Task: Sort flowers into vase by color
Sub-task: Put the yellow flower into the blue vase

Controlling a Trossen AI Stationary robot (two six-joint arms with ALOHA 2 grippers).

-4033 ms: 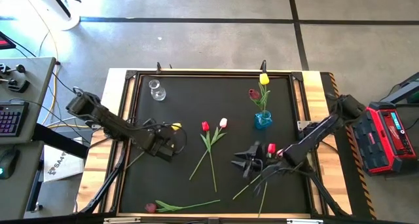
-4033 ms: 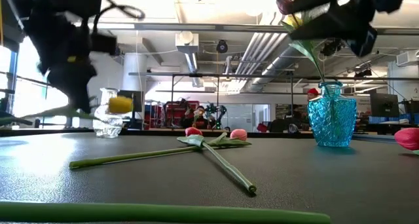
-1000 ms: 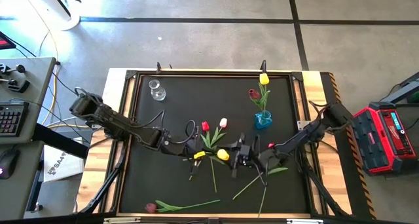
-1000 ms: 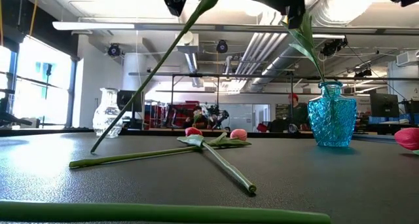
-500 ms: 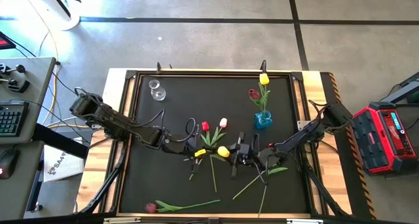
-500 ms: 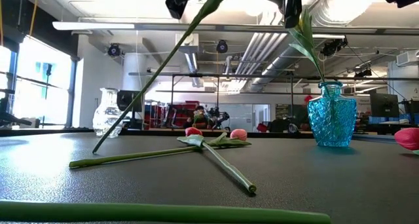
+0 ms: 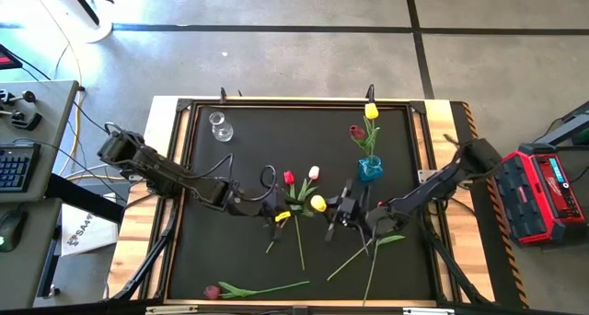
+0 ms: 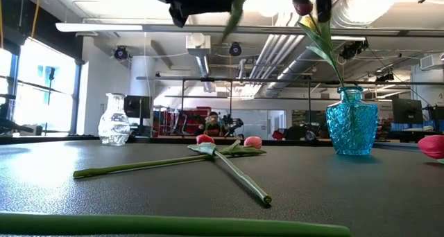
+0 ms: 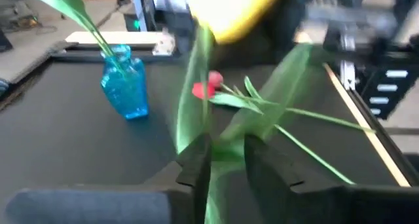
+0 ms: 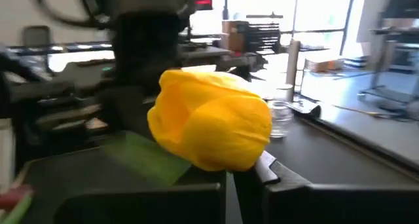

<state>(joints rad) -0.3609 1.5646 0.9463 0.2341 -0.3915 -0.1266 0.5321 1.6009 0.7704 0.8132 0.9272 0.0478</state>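
Note:
A yellow tulip (image 7: 318,203) hangs in the air at mid-table between my two grippers. My left gripper (image 7: 279,212) is open around its stem. My right gripper (image 7: 333,208) meets it from the right, fingers drawn together right under the yellow head (image 10: 209,122). The blue vase (image 7: 369,169) stands behind them and holds a yellow tulip (image 7: 371,110) and a maroon one (image 7: 357,131). A red tulip (image 7: 288,177) and a pink tulip (image 7: 314,172) lie flat on the mat with their stems crossed. My left gripper has the yellow tulip's stem with a leaf (image 9: 204,142) loose between its two open fingers, coming level from the table's left, across the stem. The flower is lifted clear, its head pointing toward the right arm. My right gripper is shut at the underside of the yellow head (image 10: 226,165), coming level from the table's right. The head covers the place of contact, so the exact part cannot be told.
A clear glass vase (image 7: 220,126) stands at the far left of the mat. A maroon tulip (image 7: 213,291) lies along the near edge. A red tulip (image 7: 382,205) and loose stems lie under the right arm. A raised frame (image 7: 180,168) borders the mat.
Both grippers stayed at mid-table. The right gripper and the yellow head shifted together slightly toward the far edge. In the low view the tulip's long stem, which slanted down toward the mat, swung up out of sight.

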